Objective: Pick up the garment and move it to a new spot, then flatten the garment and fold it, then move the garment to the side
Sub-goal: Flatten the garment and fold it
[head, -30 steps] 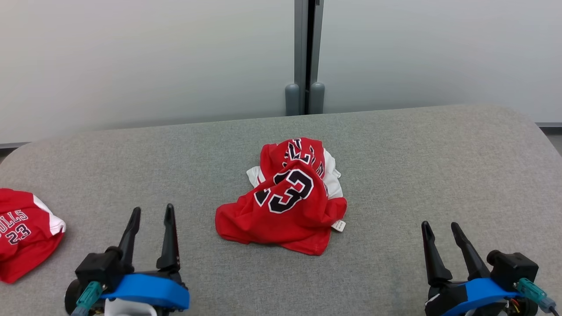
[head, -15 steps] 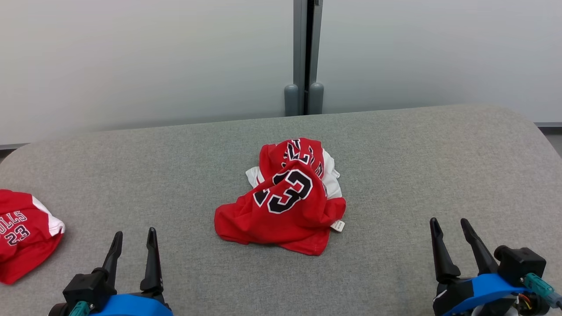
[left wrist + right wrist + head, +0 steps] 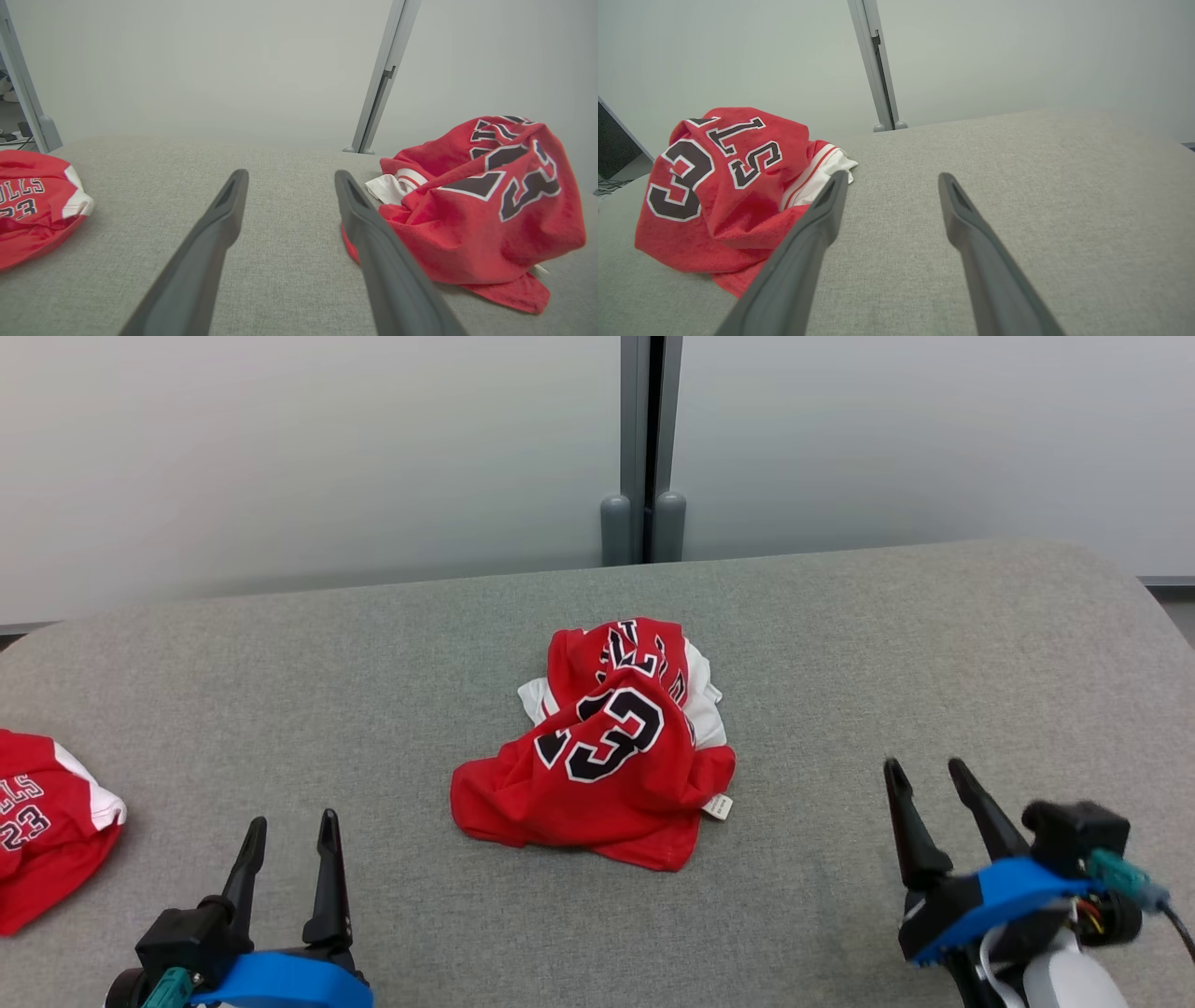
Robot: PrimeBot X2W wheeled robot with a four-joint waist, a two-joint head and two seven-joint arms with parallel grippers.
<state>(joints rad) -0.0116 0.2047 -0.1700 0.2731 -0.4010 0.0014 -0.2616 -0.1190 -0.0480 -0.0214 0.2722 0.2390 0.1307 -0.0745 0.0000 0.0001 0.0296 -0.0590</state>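
The garment (image 3: 597, 756) lies heaped on the table (image 3: 934, 644), about midway between its left and right ends. A second jersey (image 3: 47, 831) lies on the table at the far left, well apart from the garment and partly cut off by the head view's edge. The left gripper (image 3: 293, 819) is over the table's near left part, between the two and closer to the robot than the garment. The right gripper (image 3: 925, 765) is over the near right part, well to the garment's right. Behind the table stands a wall (image 3: 280, 457), with a post (image 3: 642, 429) straight behind the garment.
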